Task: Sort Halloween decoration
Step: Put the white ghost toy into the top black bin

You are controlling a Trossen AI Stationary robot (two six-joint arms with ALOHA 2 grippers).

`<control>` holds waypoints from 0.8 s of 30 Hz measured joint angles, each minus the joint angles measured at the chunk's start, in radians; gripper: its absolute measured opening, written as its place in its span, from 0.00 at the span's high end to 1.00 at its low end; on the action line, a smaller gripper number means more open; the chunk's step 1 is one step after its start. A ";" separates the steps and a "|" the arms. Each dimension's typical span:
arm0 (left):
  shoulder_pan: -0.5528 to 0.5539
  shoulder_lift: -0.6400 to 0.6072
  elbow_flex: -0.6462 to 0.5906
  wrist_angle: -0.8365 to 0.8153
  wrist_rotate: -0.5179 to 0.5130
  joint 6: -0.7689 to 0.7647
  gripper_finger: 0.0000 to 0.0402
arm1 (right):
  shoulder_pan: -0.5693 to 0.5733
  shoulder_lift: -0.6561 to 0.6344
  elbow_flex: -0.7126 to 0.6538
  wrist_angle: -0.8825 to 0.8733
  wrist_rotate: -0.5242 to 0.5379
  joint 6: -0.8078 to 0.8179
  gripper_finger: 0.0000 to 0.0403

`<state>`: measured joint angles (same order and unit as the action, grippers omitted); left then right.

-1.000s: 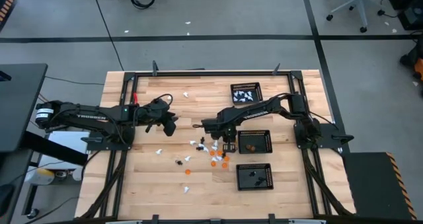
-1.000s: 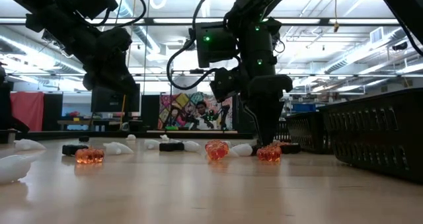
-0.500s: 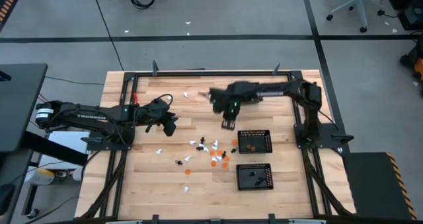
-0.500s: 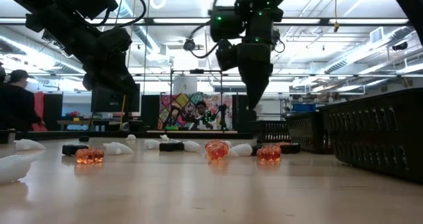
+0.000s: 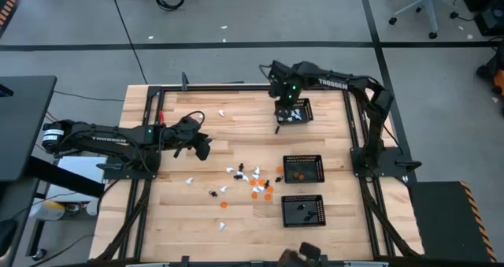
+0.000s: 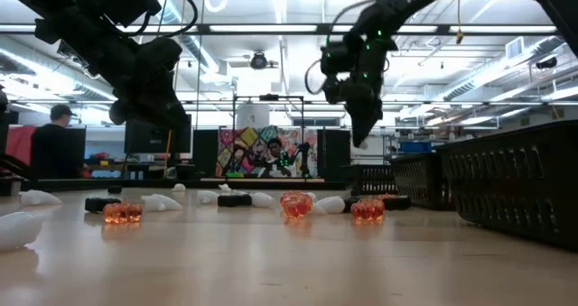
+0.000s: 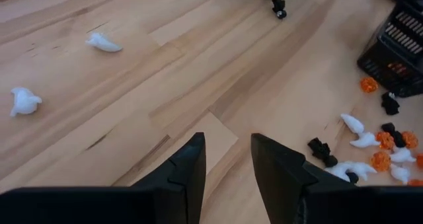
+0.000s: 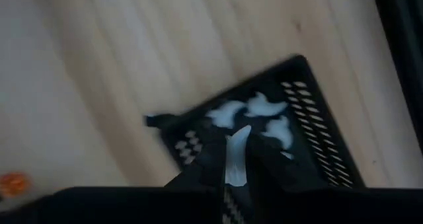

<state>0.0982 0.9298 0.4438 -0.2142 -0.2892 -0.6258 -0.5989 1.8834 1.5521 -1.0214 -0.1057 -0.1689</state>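
Presently the right gripper (image 8: 232, 163) has its jaws pinched on a white figure (image 8: 235, 159), gripped low so most of its body sticks out past the fingertips, free to drop cleanly. Just beyond the jaws lies the far tray (image 8: 310, 128), a black mesh tray already holding other white figures (image 8: 264, 106); the gripper hangs above its near edge, which reads as lining up a release into the tray kept for white. Outward from there, in the overhead view, the middle tray (image 5: 316, 175) holds orange pieces and the near tray (image 5: 318, 218) black ones, so colour seems to decide the compartment. Well apart from the right jaws, the unsorted pile (image 5: 253, 180) of white, orange and black figures sits on the table (image 5: 197, 212) beside the middle tray, with a few strays farther out. The left gripper (image 7: 227, 159) waits with jaws parted and nothing between them, low over bare wood, the pile ahead of it and two stray white figures (image 7: 25, 100) off to one side. A person (image 6: 56, 150) stands in the room beyond.
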 joint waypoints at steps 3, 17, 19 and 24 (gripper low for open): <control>0.000 0.000 0.000 0.000 -0.006 -0.022 0.68 | -0.053 0.025 -0.007 0.014 -0.026 -0.018 0.87; 0.000 0.000 0.000 -0.003 -0.090 -0.089 0.68 | -0.097 0.062 -0.145 0.115 -0.048 0.017 0.87; 0.000 0.000 0.000 -0.003 -0.092 -0.093 0.68 | -0.097 0.062 -0.159 0.133 -0.048 0.018 0.86; 0.000 0.000 0.000 -0.002 -0.092 -0.089 0.68 | -0.097 0.062 -0.180 0.134 -0.075 0.020 0.79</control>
<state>0.0986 0.9298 0.4441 -0.2165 -0.3817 -0.7151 -0.6964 1.9453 1.3719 -0.8875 -0.1806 -0.1493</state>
